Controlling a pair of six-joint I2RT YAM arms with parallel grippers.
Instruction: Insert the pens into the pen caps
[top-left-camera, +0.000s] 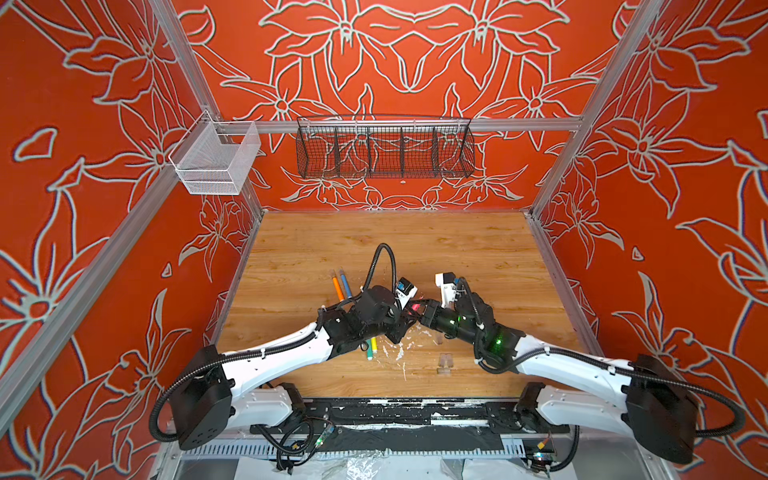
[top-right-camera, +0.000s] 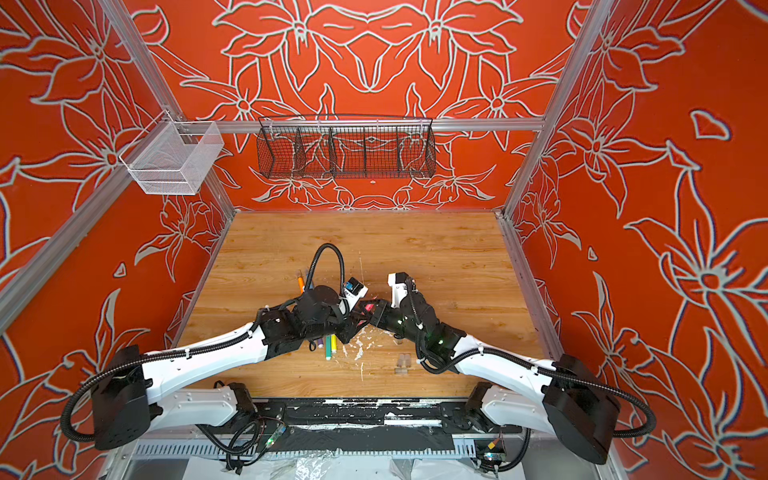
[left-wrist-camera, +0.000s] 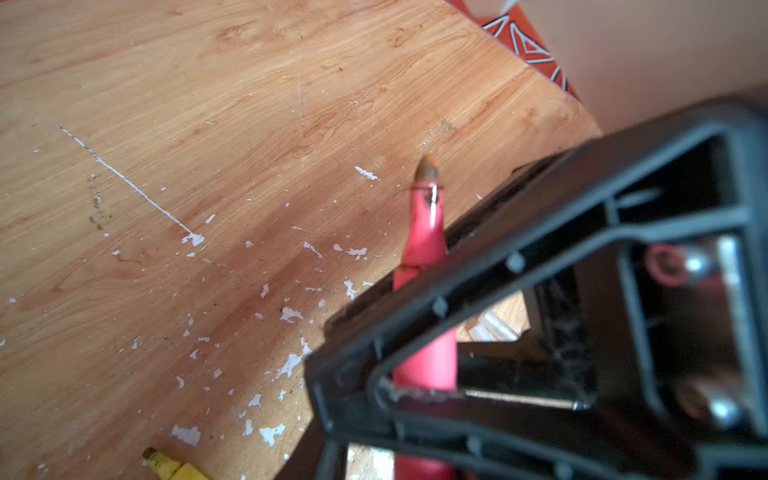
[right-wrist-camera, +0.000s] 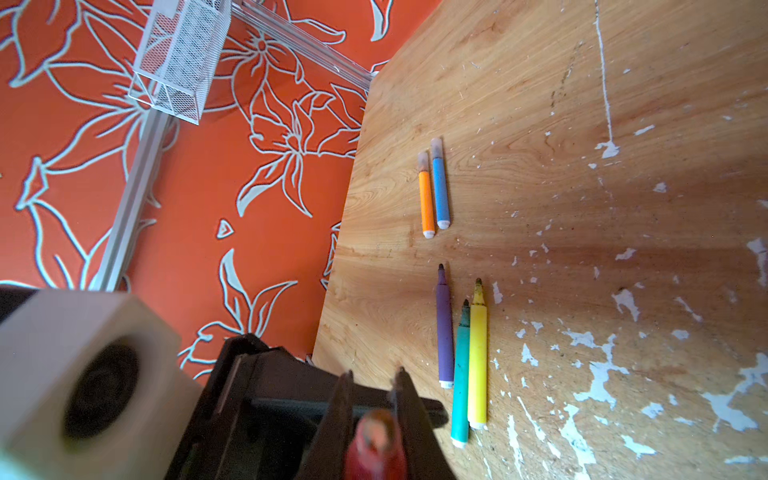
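Left pincer (top-left-camera: 410, 323) tip-to-tip with right pincer (top-left-camera: 423, 318)

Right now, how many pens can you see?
6: orange and blue, capped, side by side; purple, green, yellow bare-tipped beside each other; pink-red in the right gripper.

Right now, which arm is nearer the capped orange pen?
Left. The left arm has its wrist right beside the orange pen, hiding its near end in both top views. The right arm is across the middle, right gripper shut on the pink-red pen.
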